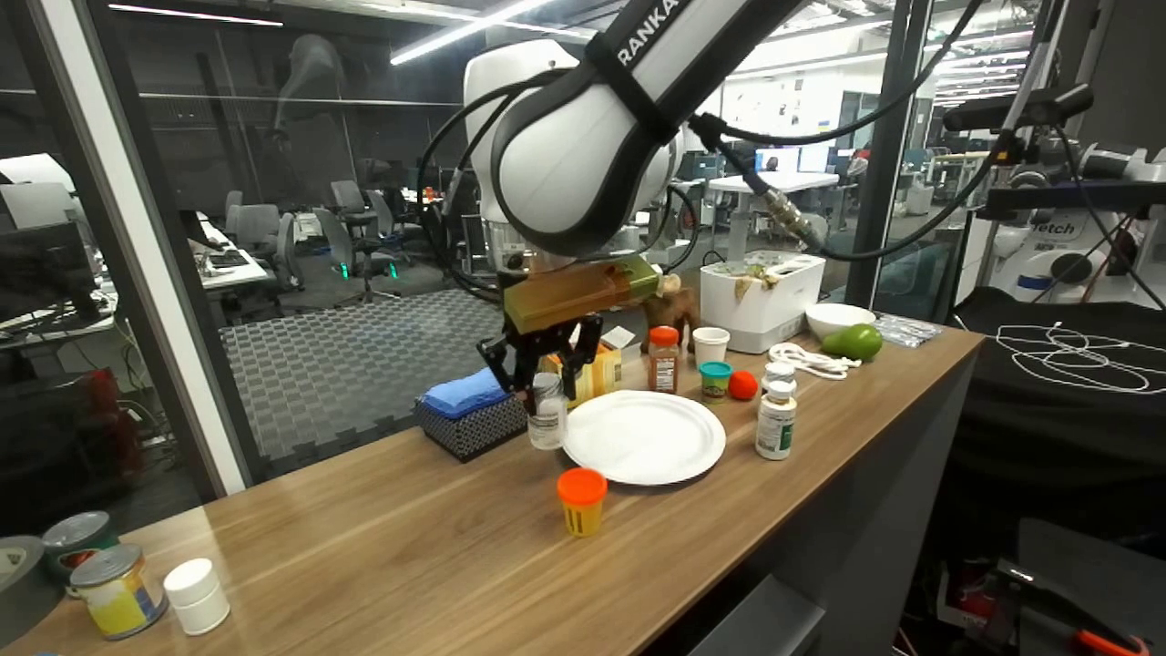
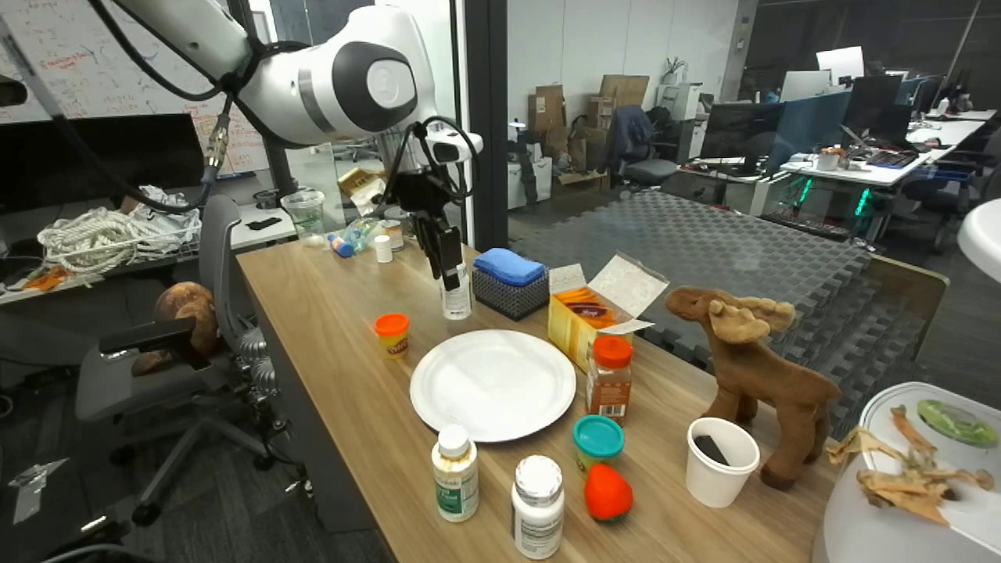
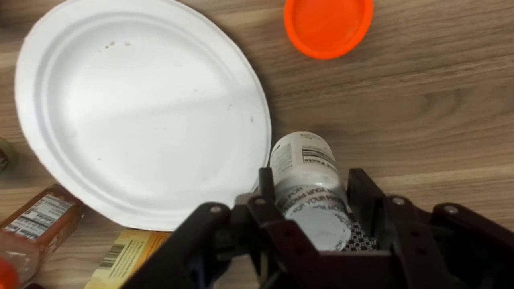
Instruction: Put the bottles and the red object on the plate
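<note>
The white plate (image 1: 644,437) lies flat on the table, also in the wrist view (image 3: 152,112). My gripper (image 3: 311,172) is closed on a white bottle (image 3: 303,156), with a finger on each side. That bottle is held up off the table beside the plate (image 2: 457,303). A green-labelled bottle (image 2: 456,489) and a white bottle (image 2: 538,512) stand across the plate. A rounded red piece (image 2: 607,493) sits near them. A squat cup with an orange-red lid (image 1: 581,499) stands beside the plate. The rounded red piece is the red object.
A dark box with blue cloth (image 1: 469,415) stands behind the gripped bottle. A yellow tea box (image 2: 583,324), a red-capped jar (image 2: 610,383), a teal-lidded tub (image 2: 598,439), a paper cup (image 2: 721,465) and a plush moose (image 2: 751,375) crowd the plate's far side.
</note>
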{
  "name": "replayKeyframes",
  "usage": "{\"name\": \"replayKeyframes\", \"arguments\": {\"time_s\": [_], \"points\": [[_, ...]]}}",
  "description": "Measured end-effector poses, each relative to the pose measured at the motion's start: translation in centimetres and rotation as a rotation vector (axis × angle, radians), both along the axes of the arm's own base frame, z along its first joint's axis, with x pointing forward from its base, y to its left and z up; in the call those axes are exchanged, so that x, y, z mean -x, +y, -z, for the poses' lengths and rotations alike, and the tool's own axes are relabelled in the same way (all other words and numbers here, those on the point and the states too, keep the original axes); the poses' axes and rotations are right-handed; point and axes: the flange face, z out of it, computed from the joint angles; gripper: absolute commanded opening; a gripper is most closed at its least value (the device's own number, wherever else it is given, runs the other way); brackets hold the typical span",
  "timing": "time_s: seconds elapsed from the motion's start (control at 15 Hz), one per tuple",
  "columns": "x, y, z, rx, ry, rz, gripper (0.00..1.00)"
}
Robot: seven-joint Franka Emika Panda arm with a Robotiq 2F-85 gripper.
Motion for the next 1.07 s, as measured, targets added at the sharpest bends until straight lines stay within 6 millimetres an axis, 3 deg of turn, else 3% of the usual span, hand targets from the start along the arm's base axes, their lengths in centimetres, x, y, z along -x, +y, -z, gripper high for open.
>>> {"name": "replayKeyframes", "arguments": {"time_s": [0.27,0.47,0.8,1.07], "points": [[0.0,-3.1,-1.4,0.024,0.023,0.045,0.25],[0.2,-4.8,0.0,0.029,0.048,0.072,0.25],[0.4,-5.8,4.1,0.042,0.102,0.088,0.25],[0.2,-6.0,4.2,0.039,0.084,0.114,0.25]]}}
